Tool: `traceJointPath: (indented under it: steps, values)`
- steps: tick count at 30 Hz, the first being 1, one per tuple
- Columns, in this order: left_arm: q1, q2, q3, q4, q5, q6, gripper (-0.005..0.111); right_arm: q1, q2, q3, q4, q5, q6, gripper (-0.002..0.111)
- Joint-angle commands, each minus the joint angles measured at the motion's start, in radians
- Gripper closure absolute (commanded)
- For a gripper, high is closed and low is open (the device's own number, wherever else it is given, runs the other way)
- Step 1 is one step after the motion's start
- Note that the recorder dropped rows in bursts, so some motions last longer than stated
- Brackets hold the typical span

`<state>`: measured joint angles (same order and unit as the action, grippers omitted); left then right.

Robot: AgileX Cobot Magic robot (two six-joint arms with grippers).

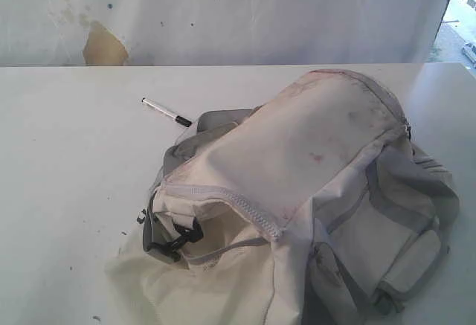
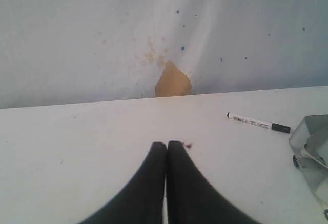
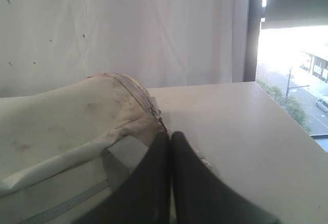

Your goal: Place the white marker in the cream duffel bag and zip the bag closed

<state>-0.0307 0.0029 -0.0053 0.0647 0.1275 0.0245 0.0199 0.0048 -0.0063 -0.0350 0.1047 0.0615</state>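
My left gripper (image 2: 165,144) points low across the white table (image 2: 61,147) toward the stained backdrop sheet (image 2: 77,39), fingers pressed together, holding nothing. My right gripper (image 3: 170,134), likewise closed and empty, sits at the zipper (image 3: 138,93) end of the cream duffel bag (image 3: 61,126). The white marker (image 2: 259,123) lies on the table just beside the bag, black cap nearest it. Its print is too small to read.

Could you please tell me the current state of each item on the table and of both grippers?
white marker: lying flat on the table, cap on, outside the bag, its cap end close to it.
cream duffel bag: slumped on the table, zipper appears open along the near edge, marker not inside.
left gripper: shut, empty, over bare table.
right gripper: shut, nothing between its fingers, at the bag's end.
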Motion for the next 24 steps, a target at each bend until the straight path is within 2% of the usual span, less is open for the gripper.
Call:
traceJointPath:
  steps: [1, 12, 18, 21, 24]
  values:
    - [-0.001, -0.003, 0.005, -0.009, -0.001, -0.003, 0.107, 0.003, -0.005, 0.006, 0.0, 0.001, 0.003, 0.108]
    - [-0.001, -0.003, 0.005, -0.065, -0.025, -0.031, 0.107, 0.003, -0.005, -0.004, 0.0, -0.02, 0.007, 0.108]
    - [-0.001, -0.003, -0.179, -0.159, 0.037, -0.057, 0.107, 0.003, -0.005, -0.155, 0.0, 0.087, 0.007, 0.108]
    - [-0.001, -0.003, -0.319, -0.194, 0.178, -0.062, 0.107, 0.003, 0.015, -0.228, 0.0, 0.154, 0.007, 0.108]
    - [-0.001, -0.003, -0.393, -0.199, 0.253, -0.062, 0.107, 0.003, 0.117, -0.289, -0.002, 0.155, 0.007, 0.108]
